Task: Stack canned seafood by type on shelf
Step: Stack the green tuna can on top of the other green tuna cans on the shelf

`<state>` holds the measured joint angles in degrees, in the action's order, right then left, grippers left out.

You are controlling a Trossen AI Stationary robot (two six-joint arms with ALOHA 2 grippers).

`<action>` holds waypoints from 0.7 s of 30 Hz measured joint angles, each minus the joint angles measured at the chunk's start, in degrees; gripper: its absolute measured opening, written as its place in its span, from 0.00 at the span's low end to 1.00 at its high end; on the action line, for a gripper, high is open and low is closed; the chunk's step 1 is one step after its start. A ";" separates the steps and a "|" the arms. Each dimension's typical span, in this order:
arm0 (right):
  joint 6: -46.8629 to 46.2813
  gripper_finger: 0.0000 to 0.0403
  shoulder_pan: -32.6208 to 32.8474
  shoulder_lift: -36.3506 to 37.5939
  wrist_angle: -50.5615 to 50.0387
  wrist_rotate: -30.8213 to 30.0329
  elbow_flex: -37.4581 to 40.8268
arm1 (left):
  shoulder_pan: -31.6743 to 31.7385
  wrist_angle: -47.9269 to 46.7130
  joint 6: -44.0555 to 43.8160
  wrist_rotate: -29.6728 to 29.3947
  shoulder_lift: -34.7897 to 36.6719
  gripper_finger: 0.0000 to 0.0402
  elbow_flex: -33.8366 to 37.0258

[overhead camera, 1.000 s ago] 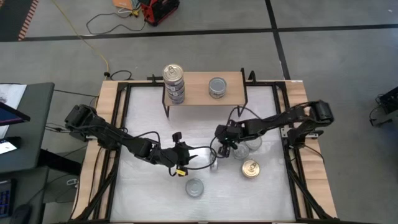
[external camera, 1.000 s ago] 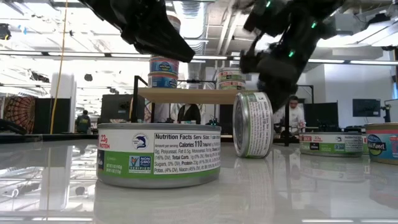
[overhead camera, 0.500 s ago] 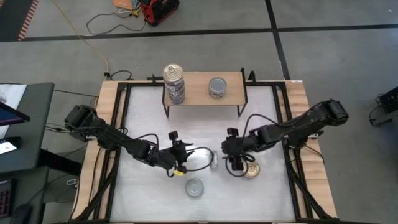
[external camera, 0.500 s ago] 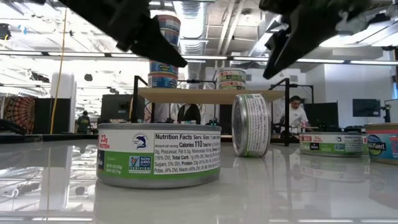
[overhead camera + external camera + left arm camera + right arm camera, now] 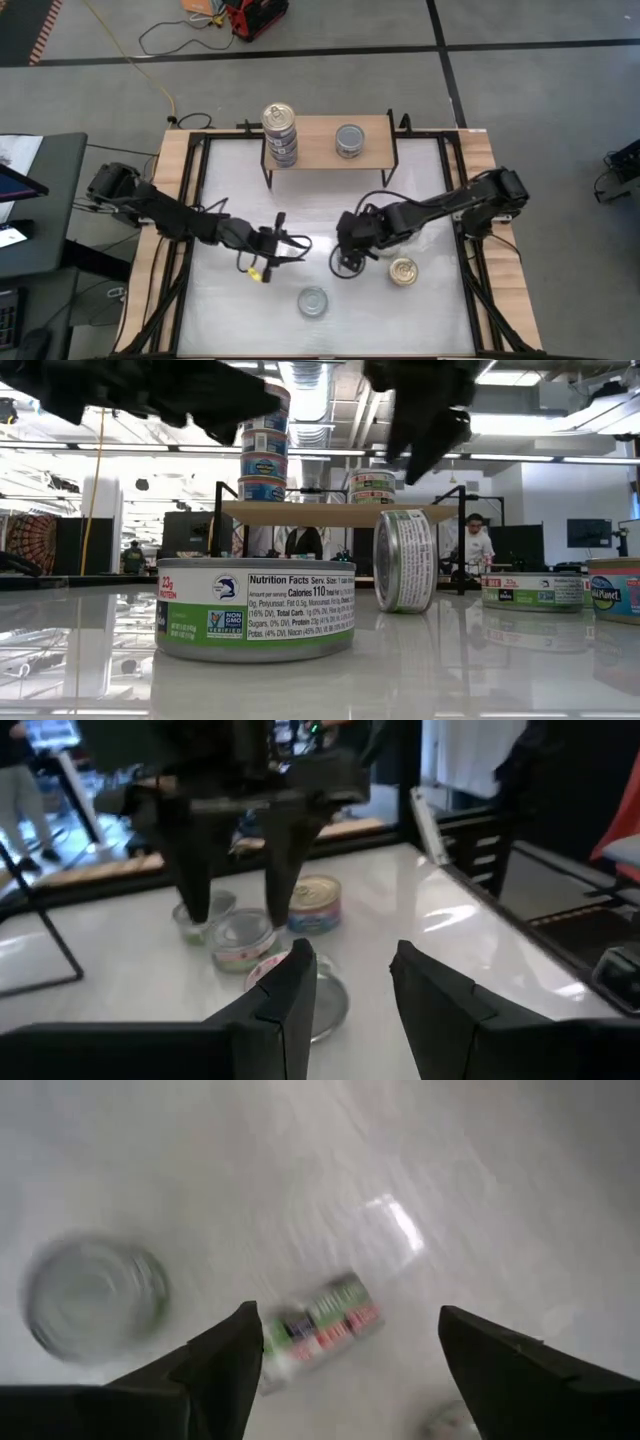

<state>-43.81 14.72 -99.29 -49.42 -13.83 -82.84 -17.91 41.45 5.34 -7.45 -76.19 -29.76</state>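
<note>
Nearest can reads "Nutrition Facts", "NON GMO"; right claw open, left claw parted, empty.

Glossy white tabletop; light-wood shelf; shiny metal tins, paper labels.

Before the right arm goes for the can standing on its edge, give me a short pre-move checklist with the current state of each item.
1. Right gripper jaws open: ok.
2. Right gripper holds nothing: ok.
3. Can on its edge sits between those jaws in the right wrist view: ok.
4. Can upright for stacking: not ok, on its rim.
5. Left gripper out of the right arm's way: cannot tell.
6. Free space on the shelf between the stack and the single can: ok.
</note>
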 joint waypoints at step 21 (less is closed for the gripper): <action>-32.77 0.80 4.11 -21.65 -24.12 -2.90 -27.79 | -0.11 -4.13 -8.42 1.89 13.04 0.32 10.60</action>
<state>-76.58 18.83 -120.93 -73.54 -16.73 -110.63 -18.02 37.32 -3.08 -5.56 -63.16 -19.16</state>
